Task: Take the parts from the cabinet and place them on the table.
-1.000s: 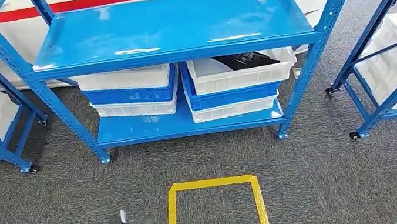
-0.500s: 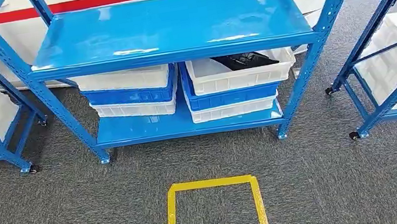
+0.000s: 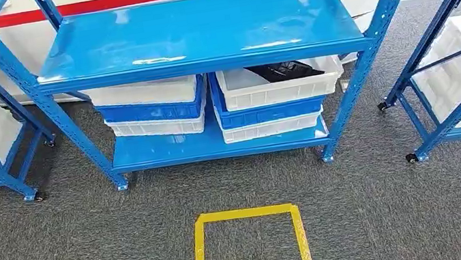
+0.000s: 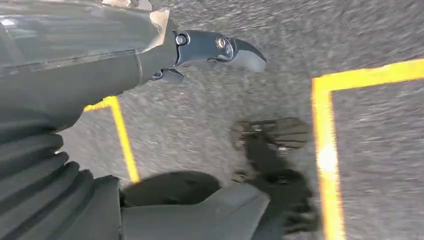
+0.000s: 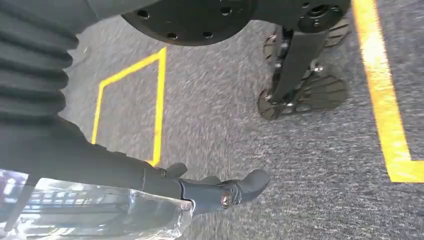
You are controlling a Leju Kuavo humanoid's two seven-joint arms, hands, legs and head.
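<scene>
Below the blue rack (image 3: 199,31), our left hand (image 4: 215,50) has dropped from sight, empty, fingers loosely apart; our right hand (image 5: 220,192) is empty too, clear plastic along its back.

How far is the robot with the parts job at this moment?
Early stage, I judge. A black part lies in the white bin on the blue rack. The right hand hangs empty, clear plastic along its back. Picking and placing remain.
</scene>
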